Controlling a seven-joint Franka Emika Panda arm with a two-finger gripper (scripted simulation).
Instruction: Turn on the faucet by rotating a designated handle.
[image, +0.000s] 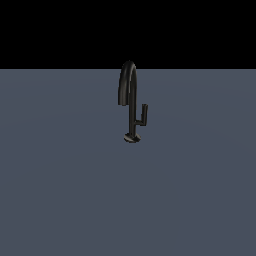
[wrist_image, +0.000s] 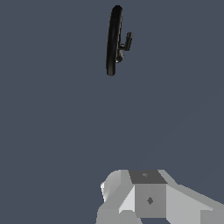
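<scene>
Standing untouched on the grey surface (image: 60, 200), the faucet (image: 131, 100) waits, its handle (image: 143, 114) unturned; the gripper (wrist_image: 148, 197) hangs well apart, its opening impossible to tell, approach and rotation still ahead.

pincer (wrist_image: 148, 199) cropped by wrist view's edge, fingertips unseen, faucet (wrist_image: 113, 39) base partly hidden there behind spout

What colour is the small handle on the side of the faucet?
Black, like the faucet itself. The handle shows best in the exterior view.
</scene>
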